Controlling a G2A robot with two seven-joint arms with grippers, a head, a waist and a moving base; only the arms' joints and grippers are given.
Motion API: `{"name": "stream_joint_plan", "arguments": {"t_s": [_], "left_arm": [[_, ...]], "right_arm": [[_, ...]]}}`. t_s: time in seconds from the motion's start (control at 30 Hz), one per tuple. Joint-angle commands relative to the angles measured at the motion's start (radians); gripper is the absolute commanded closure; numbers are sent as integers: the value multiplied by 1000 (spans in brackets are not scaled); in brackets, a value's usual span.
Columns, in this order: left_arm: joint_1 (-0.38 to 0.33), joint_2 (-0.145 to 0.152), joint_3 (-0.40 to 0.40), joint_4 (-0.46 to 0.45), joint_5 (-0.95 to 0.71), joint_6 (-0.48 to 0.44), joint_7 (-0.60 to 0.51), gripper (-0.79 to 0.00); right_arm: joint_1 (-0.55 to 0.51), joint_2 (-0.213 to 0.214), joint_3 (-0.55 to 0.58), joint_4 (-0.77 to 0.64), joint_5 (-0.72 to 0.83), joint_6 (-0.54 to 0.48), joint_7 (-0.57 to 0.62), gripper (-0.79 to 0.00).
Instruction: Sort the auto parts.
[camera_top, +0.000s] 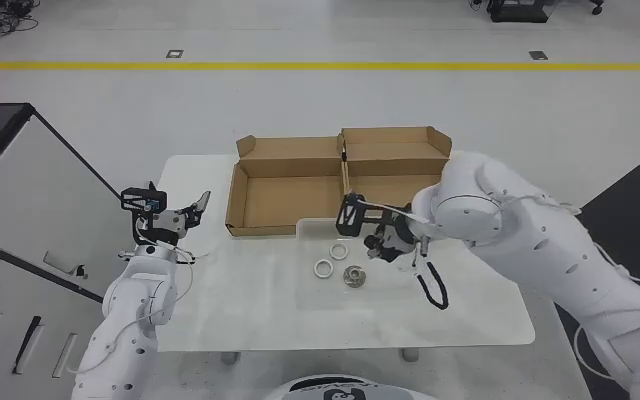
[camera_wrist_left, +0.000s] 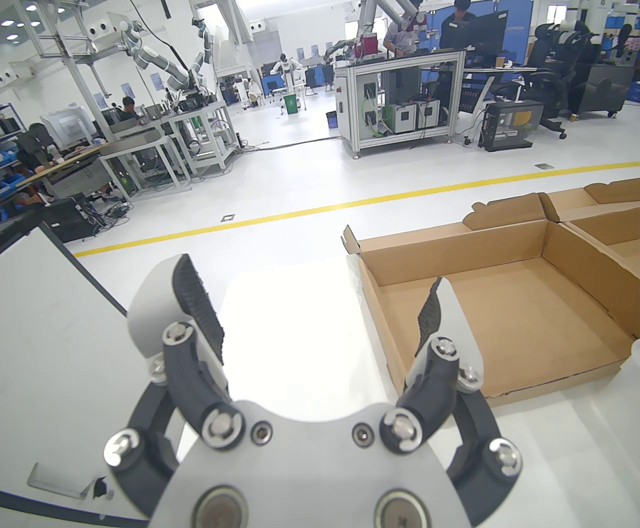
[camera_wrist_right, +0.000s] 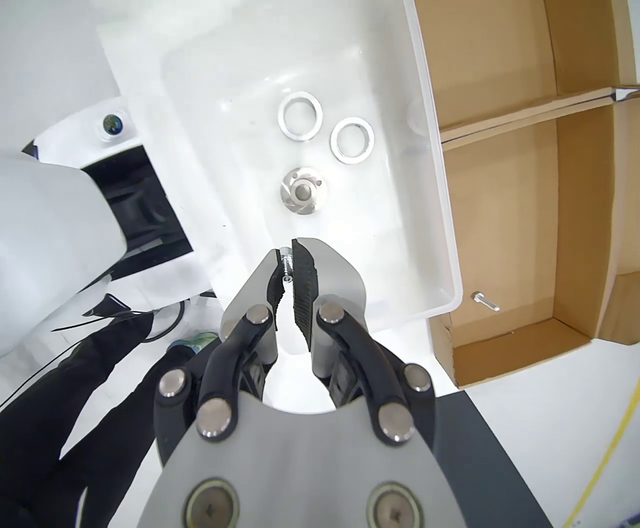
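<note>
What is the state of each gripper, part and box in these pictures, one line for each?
Left gripper: open, empty.
Right gripper: shut on a screw.
Two rings: lying flat in the tray.
Flanged disc: lying flat in the tray.
Cardboard boxes: open on top.
Loose screw: lying in one box.

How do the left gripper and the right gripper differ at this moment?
The left gripper is open; the right gripper is shut. The left gripper holds nothing; the right gripper pinches a small bolt. The left gripper is off to the side of a box; the right gripper is over the white tray. Both are of the same build.
</note>
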Motion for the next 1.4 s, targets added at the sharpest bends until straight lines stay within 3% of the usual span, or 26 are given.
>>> {"name": "stream_joint_plan", "arguments": {"t_s": [0.0,0.27,0.87,1.37], "left_arm": [[0,0,0,0,0,0,0,-785],[0,0,0,0,0,0,0,-785],[0,0,0,0,0,0,0,-785],[0,0,0,0,0,0,0,-785]], "right_arm": [[0,4,24,-11,51,3,-7,0],[-18,17,117,7,190,-28,-101,0],[-126,58,301,154,390,-255,-235,0],[-165,62,360,174,791,-442,-405,0]]}}
